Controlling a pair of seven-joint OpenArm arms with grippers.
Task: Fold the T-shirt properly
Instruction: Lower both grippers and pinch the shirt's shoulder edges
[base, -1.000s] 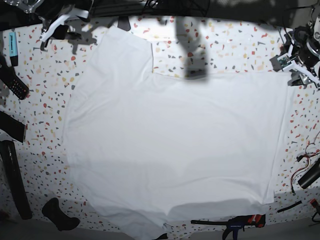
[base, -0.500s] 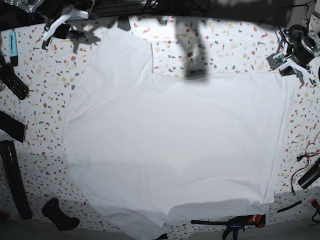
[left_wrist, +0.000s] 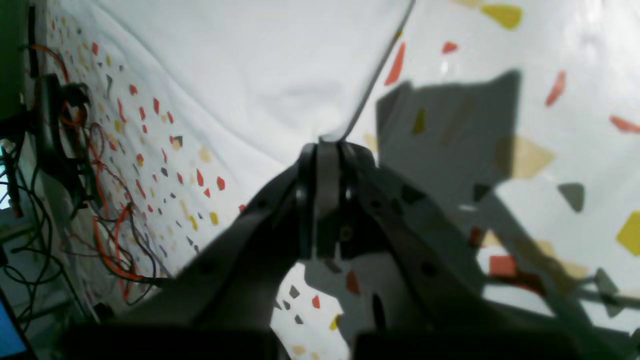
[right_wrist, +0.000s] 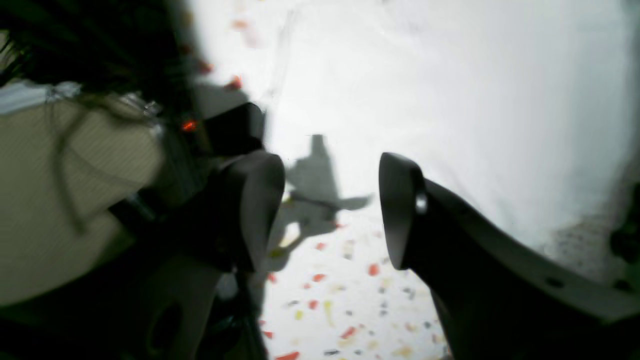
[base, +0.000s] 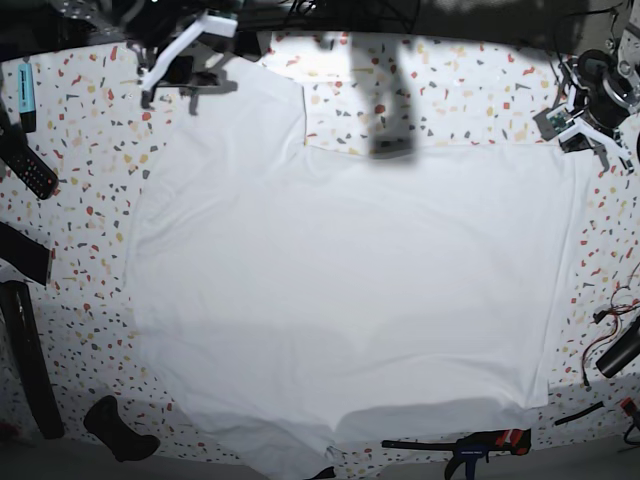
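The large plain white T-shirt of thin soft cloth (base: 340, 290) carries no print; its only variation is a faint grey shading along the folds. It is the landmark here. Under it, the flat white tabletop (base: 470, 85) is speckled all over with small red, yellow, dark grey and tan terrazzo chips. Beside the T-shirt's edge, the left wrist view shows a tangle of thin orange-red and black wires (left_wrist: 95, 200). Near the T-shirt's lower hem lies a slim black bar clamp with red-orange grips (base: 470, 443). Far off the T-shirt's upper corner sits a narrow turquoise marker-shaped stick (base: 26, 95). Both grippers' fingers are matte black.
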